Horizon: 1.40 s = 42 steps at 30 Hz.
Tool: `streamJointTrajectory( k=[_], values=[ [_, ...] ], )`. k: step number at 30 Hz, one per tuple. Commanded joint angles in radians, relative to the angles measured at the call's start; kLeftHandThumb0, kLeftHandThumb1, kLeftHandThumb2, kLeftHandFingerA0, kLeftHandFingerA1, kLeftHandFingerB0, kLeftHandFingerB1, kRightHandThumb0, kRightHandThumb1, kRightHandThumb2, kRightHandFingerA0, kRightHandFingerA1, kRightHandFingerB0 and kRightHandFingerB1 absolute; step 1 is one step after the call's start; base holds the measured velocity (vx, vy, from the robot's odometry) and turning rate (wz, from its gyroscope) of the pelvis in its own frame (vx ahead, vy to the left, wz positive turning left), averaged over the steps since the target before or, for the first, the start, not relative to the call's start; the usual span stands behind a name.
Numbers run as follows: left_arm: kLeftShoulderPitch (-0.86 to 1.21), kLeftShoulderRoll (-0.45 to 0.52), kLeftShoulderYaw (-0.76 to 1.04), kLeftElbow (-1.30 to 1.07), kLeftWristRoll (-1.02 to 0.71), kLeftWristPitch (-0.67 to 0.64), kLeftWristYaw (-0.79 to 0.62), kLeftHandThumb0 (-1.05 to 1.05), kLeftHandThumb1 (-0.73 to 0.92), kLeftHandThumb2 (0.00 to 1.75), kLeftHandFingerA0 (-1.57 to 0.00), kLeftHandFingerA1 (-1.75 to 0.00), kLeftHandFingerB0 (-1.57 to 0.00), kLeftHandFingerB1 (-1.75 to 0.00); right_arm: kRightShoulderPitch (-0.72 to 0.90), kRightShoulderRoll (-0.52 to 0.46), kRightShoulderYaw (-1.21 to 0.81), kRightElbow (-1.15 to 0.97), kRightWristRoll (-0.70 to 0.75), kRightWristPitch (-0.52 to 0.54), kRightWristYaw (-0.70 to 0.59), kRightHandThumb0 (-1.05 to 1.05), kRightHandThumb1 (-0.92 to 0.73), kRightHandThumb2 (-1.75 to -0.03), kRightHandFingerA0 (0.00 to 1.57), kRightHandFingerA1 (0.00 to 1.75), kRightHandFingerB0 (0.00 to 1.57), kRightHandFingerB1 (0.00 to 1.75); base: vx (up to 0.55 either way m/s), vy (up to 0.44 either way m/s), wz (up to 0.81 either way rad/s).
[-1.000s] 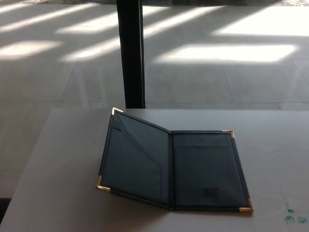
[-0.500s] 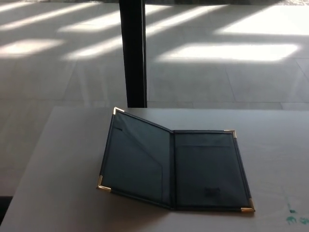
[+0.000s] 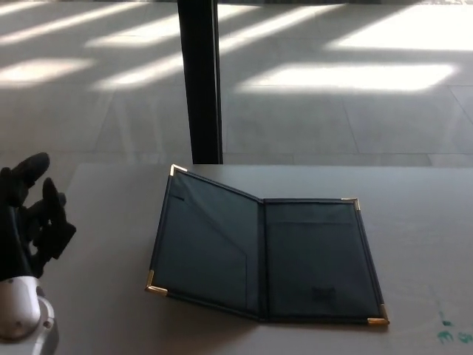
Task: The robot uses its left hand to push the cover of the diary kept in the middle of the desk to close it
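Head view: left robot hand [image 3: 29, 218] (fingers spread) hovers beside open diary [image 3: 262, 251].

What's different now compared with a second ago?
The left hand has come into view at the desk's left edge, fingers apart, holding nothing and clear of the diary. The diary lies open as before, its left cover raised. The right hand is out of view.

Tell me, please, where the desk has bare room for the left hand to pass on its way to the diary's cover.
Bare desk lies between the left hand and the raised left cover of the open diary. More is free behind the diary, up to the desk's far edge by the black post, and to its right, short of the green marks. Nowhere is crowded.
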<state>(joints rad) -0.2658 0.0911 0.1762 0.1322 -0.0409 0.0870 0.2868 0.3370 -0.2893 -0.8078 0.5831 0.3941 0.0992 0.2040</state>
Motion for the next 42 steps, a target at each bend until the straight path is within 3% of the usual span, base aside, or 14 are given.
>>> streamJointTrajectory(
  k=[1, 7, 9, 10, 11, 23, 26, 31, 32, 34, 38, 39, 41, 42],
  values=[
    [0.019, 0.009, -0.007, -0.016, 0.005, 0.074, -0.036, -0.85, 0.92, 0.74, -0.49, -0.53, -0.37, -0.48, 0.004, -0.027, 0.004, 0.003, 0.018, 0.0, -0.002, -0.96, -0.92, -0.69, 0.61, 0.97, 0.61, 0.74, 0.0, 0.0, 0.0],
    [0.002, 0.041, 0.017, -0.025, 0.016, 0.184, -0.023, -0.87, 0.92, 0.79, -0.48, -0.52, -0.38, -0.48, -0.004, -0.029, -0.005, 0.008, 0.043, 0.011, 0.001, -0.96, -0.92, -0.67, 0.63, 0.98, 0.62, 0.74, 0.0, 0.0, 0.0],
    [0.015, 0.029, 0.024, -0.061, 0.002, 0.219, -0.02, -0.86, 0.78, 1.12, -0.45, -0.6, -0.39, -0.57, -0.002, -0.027, 0.0, -0.006, 0.037, 0.021, -0.016, -0.98, -0.69, -1.01, 0.69, 0.98, 0.63, 0.77, 0.0, 0.0, 0.0],
    [0.021, 0.018, 0.035, -0.076, -0.034, 0.239, -0.039, -0.93, 0.92, 0.79, -0.42, -0.54, -0.33, -0.49, -0.006, -0.032, 0.004, 0.006, 0.031, 0.014, -0.016, -0.87, -0.69, -1.21, 0.66, 0.94, 0.62, 0.77, 0.0, 0.0, 0.0],
    [0.026, -0.006, 0.047, -0.111, -0.077, 0.298, -0.045, -0.94, 0.92, 0.77, -0.42, -0.56, -0.33, -0.5, -0.008, -0.034, 0.005, 0.009, 0.03, 0.014, -0.016, -0.98, -0.92, -0.71, 0.62, 0.99, 0.61, 0.75, 0.0, 0.0, 0.0],
    [0.079, -0.38, -0.023, -0.371, -0.266, 0.712, 0.056, -0.89, 0.92, 0.85, -0.46, -0.57, -0.33, -0.5, -0.029, -0.059, -0.002, 0.001, 0.042, 0.042, -0.018, -0.96, -0.92, -0.68, 0.64, 0.98, 0.62, 0.71, 0.0, 0.0, 0.0],
    [0.091, -0.442, -0.064, -0.374, -0.248, 0.735, 0.063, -0.91, 0.92, 0.85, -0.43, -0.56, -0.29, -0.48, -0.026, -0.055, -0.006, -0.022, 0.041, 0.049, -0.035, -0.97, -0.69, -1.04, 0.69, 0.94, 0.62, 0.74, 0.0, 0.0, 0.0],
    [0.088, -0.501, -0.062, -0.352, -0.258, 0.764, 0.074, -0.9, 0.92, 0.85, -0.38, -0.56, -0.27, -0.48, -0.038, -0.057, -0.003, -0.013, 0.04, 0.042, -0.028, -0.95, -0.92, -0.69, 0.59, 0.95, 0.61, 0.72, 0.0, 0.0, 0.0],
    [0.092, -0.51, -0.056, -0.346, -0.267, 0.773, 0.081, -0.9, 0.92, 0.83, -0.34, -0.56, -0.2, -0.47, -0.04, -0.059, 0.002, -0.007, 0.032, 0.031, -0.026, -0.85, -0.7, -1.22, 0.66, 0.92, 0.6, 0.75, 0.0, 0.0, 0.0],
    [0.104, -0.516, -0.05, -0.341, -0.279, 0.792, 0.087, -0.88, 0.92, 0.85, -0.33, -0.55, -0.2, -0.46, -0.043, -0.06, 0.002, 0.003, 0.037, 0.029, -0.015, -0.97, -0.92, -0.7, 0.61, 0.96, 0.58, 0.71, 0.0, 0.0, 0.0],
    [0.135, -0.505, -0.047, -0.343, -0.287, 0.792, 0.091, -0.86, 0.92, 0.85, -0.32, -0.56, -0.2, -0.47, -0.032, -0.046, 0.006, -0.028, 0.038, 0.029, -0.013, -0.96, -0.92, -0.71, 0.58, 1.01, 0.55, 0.73, 0.0, 0.0, 0.0],
    [0.141, -0.498, -0.043, -0.342, -0.291, 0.794, 0.088, -0.86, 0.92, 0.86, -0.31, -0.56, -0.19, -0.47, -0.031, -0.04, 0.003, -0.04, 0.038, 0.041, -0.03, -0.86, -0.68, -1.21, 0.66, 0.93, 0.61, 0.75, 0.0, 0.0, 0.0],
    [0.141, -0.492, -0.034, -0.344, -0.292, 0.804, 0.097, -0.88, 0.92, 0.85, -0.33, -0.56, -0.2, -0.47, -0.033, -0.041, 0.002, -0.029, 0.036, 0.046, -0.04, -0.97, -0.92, -0.69, 0.65, 0.99, 0.62, 0.73, 0.0, 0.0, 0.0],
    [0.133, -0.47, -0.024, -0.343, -0.285, 0.793, 0.097, -0.92, 0.92, 0.82, -0.37, -0.56, -0.23, -0.48, -0.032, -0.036, -0.001, -0.029, 0.04, 0.042, -0.04, -0.84, -0.69, -1.21, 0.64, 0.92, 0.61, 0.75, 0.0, 0.0, 0.0]
  ],
)
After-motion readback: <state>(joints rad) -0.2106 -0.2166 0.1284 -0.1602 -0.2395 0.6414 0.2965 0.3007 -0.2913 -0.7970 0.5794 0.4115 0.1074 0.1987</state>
